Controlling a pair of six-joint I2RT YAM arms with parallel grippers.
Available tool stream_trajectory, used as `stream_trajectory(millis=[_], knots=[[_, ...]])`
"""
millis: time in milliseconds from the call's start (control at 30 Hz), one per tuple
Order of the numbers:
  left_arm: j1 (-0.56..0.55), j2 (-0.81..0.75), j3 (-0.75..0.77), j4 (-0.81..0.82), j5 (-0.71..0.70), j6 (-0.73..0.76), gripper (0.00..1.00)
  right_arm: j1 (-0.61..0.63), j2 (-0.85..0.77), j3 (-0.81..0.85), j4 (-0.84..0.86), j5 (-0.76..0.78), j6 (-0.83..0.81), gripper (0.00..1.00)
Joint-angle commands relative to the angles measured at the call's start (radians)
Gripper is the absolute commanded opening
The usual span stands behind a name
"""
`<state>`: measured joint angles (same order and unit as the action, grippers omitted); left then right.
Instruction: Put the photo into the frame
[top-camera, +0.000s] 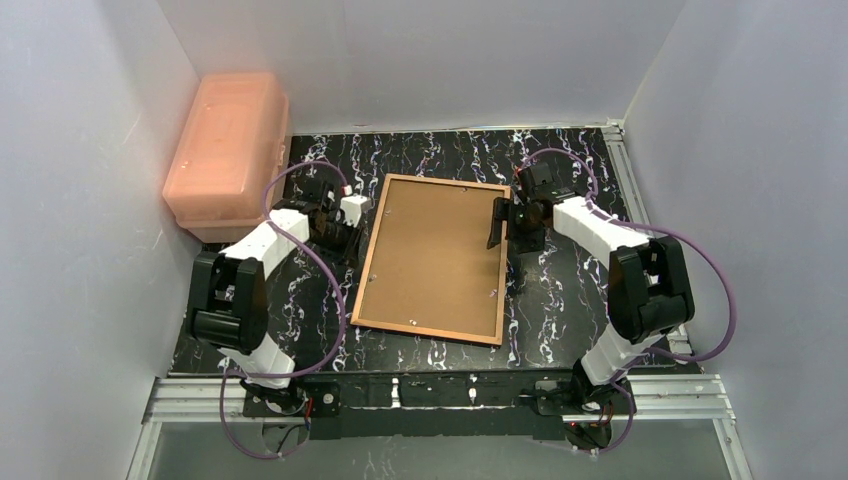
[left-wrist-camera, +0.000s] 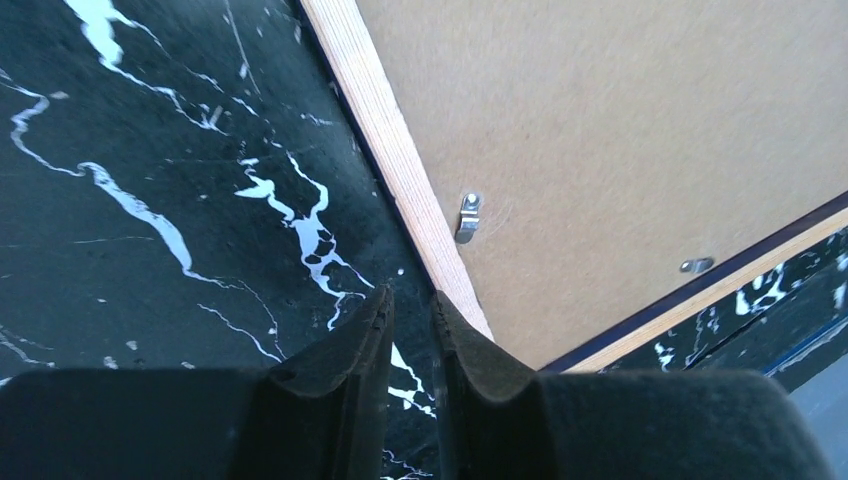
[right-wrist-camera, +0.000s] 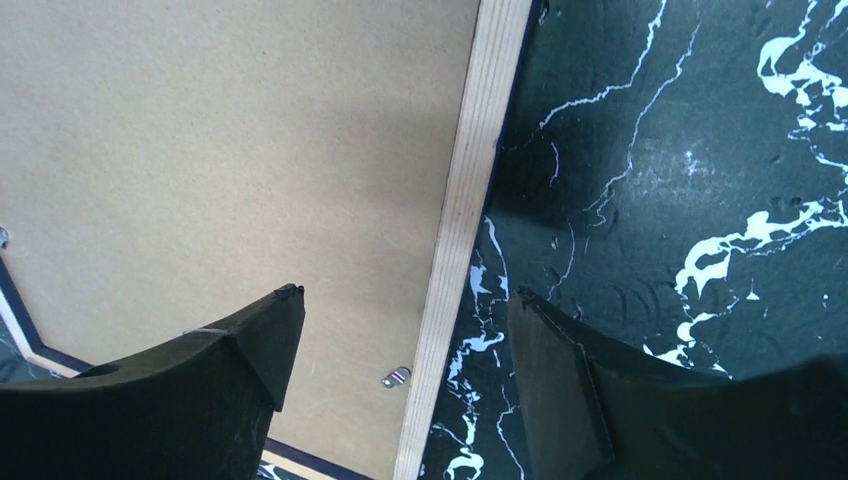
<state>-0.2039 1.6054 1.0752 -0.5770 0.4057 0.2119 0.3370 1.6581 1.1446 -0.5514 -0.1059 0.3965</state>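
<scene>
White walls (top-camera: 450, 50) enclose 3 sides of a black worktop (top-camera: 440, 150) veined white. An orange plastic box (top-camera: 225, 145) sits at its far-left corner. The frame (right-wrist-camera: 463, 200) lies face down at the worktop centre, brown backing board (top-camera: 433, 255) up; the photo is hidden from view.

- Left gripper (left-wrist-camera: 412, 320): jaws a narrow slit apart, empty, beside the frame.
- Right gripper (right-wrist-camera: 405, 293): jaws spread wide, straddling the frame's wooden rail, apparently without contact.

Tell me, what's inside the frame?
A plain brown backing board fills the frame, with small metal clips at its edge. Anything beneath the board, such as the photo, is covered and cannot be seen.
</scene>
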Motion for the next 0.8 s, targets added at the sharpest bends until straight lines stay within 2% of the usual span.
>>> stream_trajectory(millis=[0, 167, 267, 367, 433, 500, 567, 767], knots=[[0.003, 0.015, -0.049, 0.03, -0.005, 0.091, 0.19, 0.002, 0.018, 0.008, 0.068, -0.01, 0.01, 0.83], [0.002, 0.035, -0.085, 0.075, 0.013, 0.119, 0.19, 0.002, 0.031, 0.029, 0.095, -0.045, 0.017, 0.89], [0.0, 0.043, -0.106, 0.079, 0.046, 0.108, 0.19, 0.003, -0.016, 0.017, 0.138, -0.059, 0.033, 0.84], [-0.001, 0.042, -0.123, 0.078, 0.087, 0.096, 0.19, 0.021, -0.068, -0.005, 0.185, -0.082, 0.076, 0.64], [-0.002, 0.044, -0.126, 0.072, 0.111, 0.084, 0.19, 0.072, -0.095, -0.029, 0.236, -0.084, 0.127, 0.48], [-0.002, 0.039, -0.126, 0.06, 0.133, 0.066, 0.18, 0.133, -0.109, -0.056, 0.304, -0.078, 0.205, 0.37], [-0.001, 0.026, -0.128, 0.046, 0.168, 0.05, 0.18, 0.205, -0.103, -0.084, 0.378, -0.07, 0.269, 0.34], [-0.002, -0.001, -0.143, 0.041, 0.24, 0.029, 0.18, 0.342, -0.023, -0.109, 0.541, -0.057, 0.406, 0.13]])
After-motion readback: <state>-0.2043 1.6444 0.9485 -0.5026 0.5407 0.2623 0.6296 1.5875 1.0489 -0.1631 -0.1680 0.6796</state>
